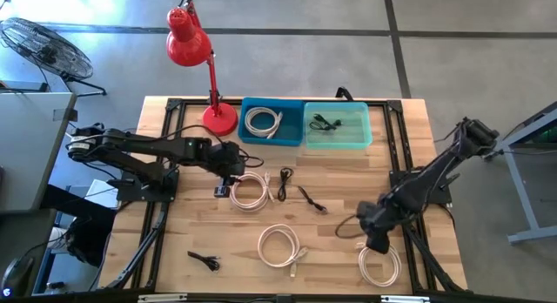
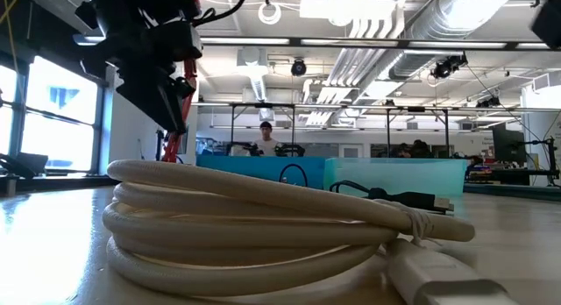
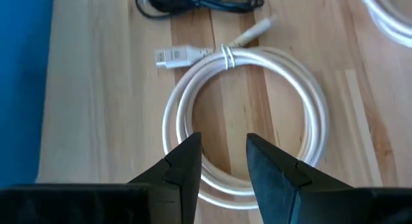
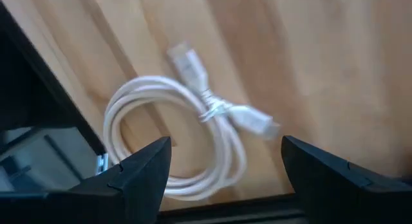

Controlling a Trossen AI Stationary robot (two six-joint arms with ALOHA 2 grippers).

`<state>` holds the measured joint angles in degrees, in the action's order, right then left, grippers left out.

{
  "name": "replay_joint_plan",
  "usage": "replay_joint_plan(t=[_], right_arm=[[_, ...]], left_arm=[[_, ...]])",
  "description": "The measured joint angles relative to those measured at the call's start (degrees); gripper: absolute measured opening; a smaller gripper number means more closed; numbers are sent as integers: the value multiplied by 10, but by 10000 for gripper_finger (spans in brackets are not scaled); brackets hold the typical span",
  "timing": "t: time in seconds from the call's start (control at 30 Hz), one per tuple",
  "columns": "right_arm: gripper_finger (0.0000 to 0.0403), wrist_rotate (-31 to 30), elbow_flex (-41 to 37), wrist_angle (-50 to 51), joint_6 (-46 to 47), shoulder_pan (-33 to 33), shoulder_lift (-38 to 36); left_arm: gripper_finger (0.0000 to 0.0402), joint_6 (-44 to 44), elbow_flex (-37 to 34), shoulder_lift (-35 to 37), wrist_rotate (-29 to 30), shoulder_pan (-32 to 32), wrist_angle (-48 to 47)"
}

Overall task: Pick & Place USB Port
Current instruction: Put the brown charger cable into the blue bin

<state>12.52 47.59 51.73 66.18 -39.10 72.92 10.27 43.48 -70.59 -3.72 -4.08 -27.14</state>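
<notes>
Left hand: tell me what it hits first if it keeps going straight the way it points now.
Most likely the coiled white cable on the table. The left hand is open and its fingers straddle the near arc of the coil. How far above the cable it sits is unclear.

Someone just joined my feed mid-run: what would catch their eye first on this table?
Probably the bright red desk lamp at the table's far left edge, beside the dark blue plastic bin and teal plastic bin. Next, the left hand, open, low over a coiled white USB cable mid-table.
</notes>
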Motion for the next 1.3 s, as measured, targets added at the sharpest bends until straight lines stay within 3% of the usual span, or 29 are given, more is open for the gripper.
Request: replay_joint_plan(t=[0.17, 0.3, 0.6, 0.8, 0.93, 1.17, 1.3], right_arm=[[286, 33, -62, -125, 60, -46, 36], [286, 57, -89, -171, 79, -69, 77], [286, 61, -84, -159, 37, -78, 175], [275, 37, -80, -129, 19, -66, 194], [215, 29, -83, -114, 1, -45, 192], [34, 53, -88, -86, -66, -6, 192], [32, 60, -90, -86, -79, 15, 194]], left_arm=[[120, 0, 0, 0, -14, 0, 23], [120, 0, 0, 0, -15, 0, 33], [120, -3, 0, 0, -37, 0, 37], [120, -2, 0, 0, -49, 1, 52], [120, 1, 0, 0, -49, 1, 68], [120, 16, 0, 0, -58, 1, 76], [120, 16, 0, 0, -60, 1, 76]])
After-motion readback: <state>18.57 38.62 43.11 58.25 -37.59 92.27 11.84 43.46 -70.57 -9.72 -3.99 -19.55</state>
